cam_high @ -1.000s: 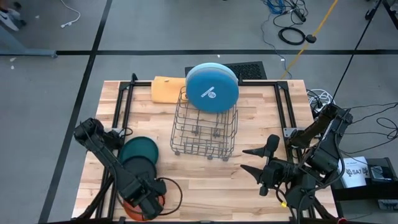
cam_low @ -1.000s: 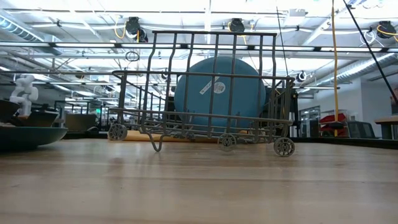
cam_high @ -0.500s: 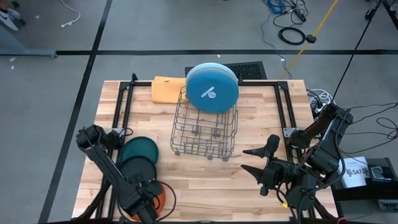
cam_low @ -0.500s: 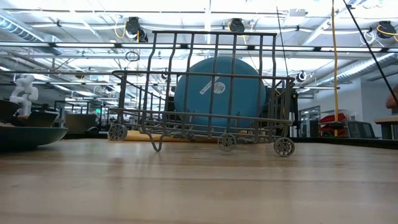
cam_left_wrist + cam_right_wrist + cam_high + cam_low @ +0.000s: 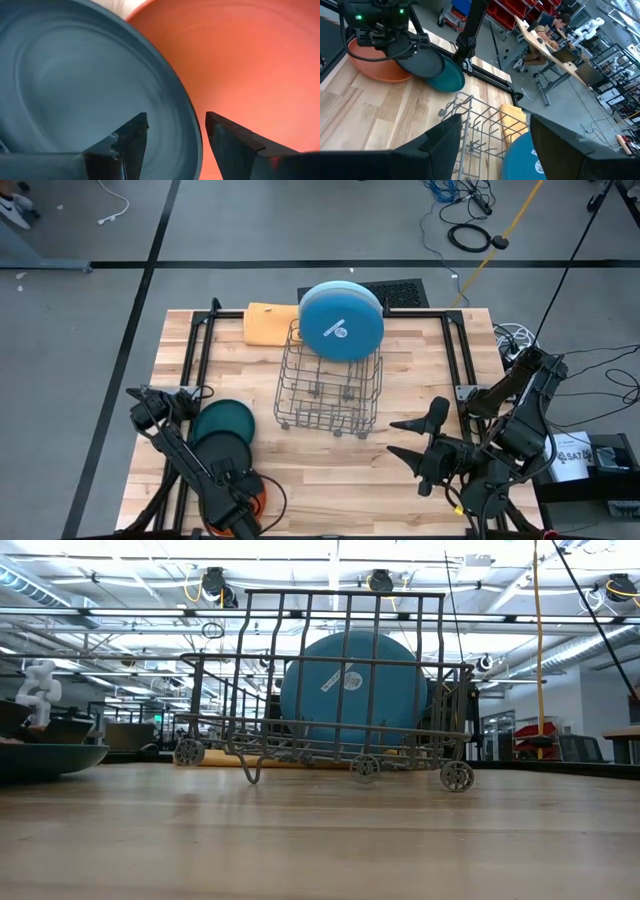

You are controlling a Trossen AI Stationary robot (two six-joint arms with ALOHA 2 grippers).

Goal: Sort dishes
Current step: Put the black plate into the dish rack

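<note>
Currently, the blue plates [image 5: 341, 320] stand on edge at the far end of the wire rack [image 5: 329, 392], faces turned toward the near side of the table [image 5: 420, 360]; from above they read as a stack of large discs, and the separate colours behind the front one cannot be told. A yellow cloth [image 5: 270, 323] lies flat just beside the rack's far left corner.

Three small plates lie flat and overlapping in a row at the near left of the table. The teal plate [image 5: 224, 421] is farthest from the edge, the black plate [image 5: 221, 450] partly covers it, and the orange plate [image 5: 255, 496] sits nearest the table edge, under the black one.

The left gripper [image 5: 232, 502] hangs over the black-orange overlap, arm folded low along the table's left side. Its fingers [image 5: 131, 141] stand apart astride the black plate's rim, gripping nothing.

The right gripper [image 5: 405, 436] waits at the near right of the table, pointing left toward the rack, fingers spread wide and empty.
</note>
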